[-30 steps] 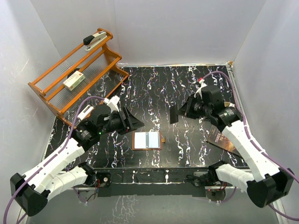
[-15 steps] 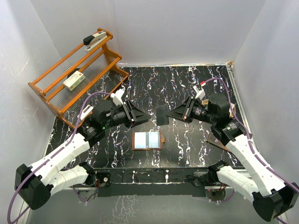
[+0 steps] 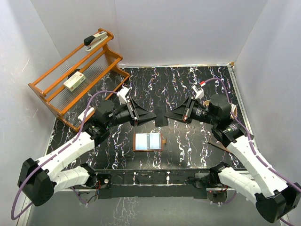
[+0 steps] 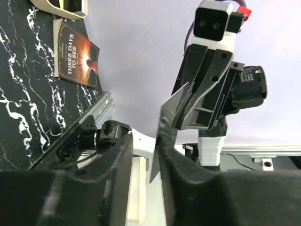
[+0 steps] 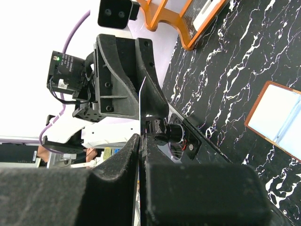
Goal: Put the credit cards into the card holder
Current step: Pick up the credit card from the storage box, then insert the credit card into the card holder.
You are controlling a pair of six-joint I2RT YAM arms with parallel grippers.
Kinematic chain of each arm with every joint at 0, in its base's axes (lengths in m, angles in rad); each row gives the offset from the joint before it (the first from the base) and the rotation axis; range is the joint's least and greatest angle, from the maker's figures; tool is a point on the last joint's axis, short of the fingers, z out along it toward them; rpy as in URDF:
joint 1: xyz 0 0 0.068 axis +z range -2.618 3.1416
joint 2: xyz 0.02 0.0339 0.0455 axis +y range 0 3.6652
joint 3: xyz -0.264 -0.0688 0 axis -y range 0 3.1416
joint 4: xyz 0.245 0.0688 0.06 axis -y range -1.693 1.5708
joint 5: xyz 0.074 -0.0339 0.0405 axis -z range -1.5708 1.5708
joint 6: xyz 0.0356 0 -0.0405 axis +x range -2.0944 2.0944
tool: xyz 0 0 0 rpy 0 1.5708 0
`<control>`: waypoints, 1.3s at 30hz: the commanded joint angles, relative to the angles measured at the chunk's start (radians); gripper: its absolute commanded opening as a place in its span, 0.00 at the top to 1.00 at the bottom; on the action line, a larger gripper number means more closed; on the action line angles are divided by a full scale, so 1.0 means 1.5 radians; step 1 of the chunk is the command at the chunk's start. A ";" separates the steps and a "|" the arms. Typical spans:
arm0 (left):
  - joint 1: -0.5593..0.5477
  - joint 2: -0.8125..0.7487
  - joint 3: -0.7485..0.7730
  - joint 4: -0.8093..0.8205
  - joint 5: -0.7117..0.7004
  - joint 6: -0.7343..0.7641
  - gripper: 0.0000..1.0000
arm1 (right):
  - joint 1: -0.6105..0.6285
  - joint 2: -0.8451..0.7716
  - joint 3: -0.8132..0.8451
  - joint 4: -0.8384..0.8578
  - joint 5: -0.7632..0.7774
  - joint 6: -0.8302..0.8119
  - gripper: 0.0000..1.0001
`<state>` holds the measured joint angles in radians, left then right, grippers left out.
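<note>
The credit card is showing as a thin dark rectangle from above, glossy grey in the left wrist view, and just a pale sliver edge-on in the right wrist view. It is held roughly flat in the air, between the two sets of fingertips. The right gripper is pinching one end of it, jaws fully together. The left gripper is straddling the other end with jaws partly apart. The card is lying against one finger and a gap is showing to the other, so it is not clamping there. Both arms are reaching inward, pointing tip to tip, wrists roughly level, raised above the table. The card holder is lying open and flat on the table, below the left gripper's tips and on their base side, apart from both grippers. It is showing a brown rim, pale inner pockets, and a snap tab sticking out toward the right gripper's side.
</note>
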<state>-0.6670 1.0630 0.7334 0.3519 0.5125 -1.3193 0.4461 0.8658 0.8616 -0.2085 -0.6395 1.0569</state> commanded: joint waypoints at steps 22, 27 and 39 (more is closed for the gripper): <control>-0.001 -0.055 -0.011 -0.195 -0.030 0.163 1.00 | 0.015 0.016 -0.044 -0.098 0.093 -0.105 0.68; 0.000 -0.043 -0.025 -0.271 -0.061 0.222 1.00 | 0.019 0.045 -0.047 -0.150 0.168 -0.133 0.68; 0.030 0.000 -0.086 -0.285 -0.061 0.287 1.00 | 0.110 0.197 -0.054 -0.167 0.324 -0.187 0.65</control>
<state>-0.6460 1.0431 0.6239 -0.0772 0.3996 -0.9424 0.5610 1.1179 0.7731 -0.4801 -0.2810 0.8108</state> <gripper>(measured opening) 0.007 0.321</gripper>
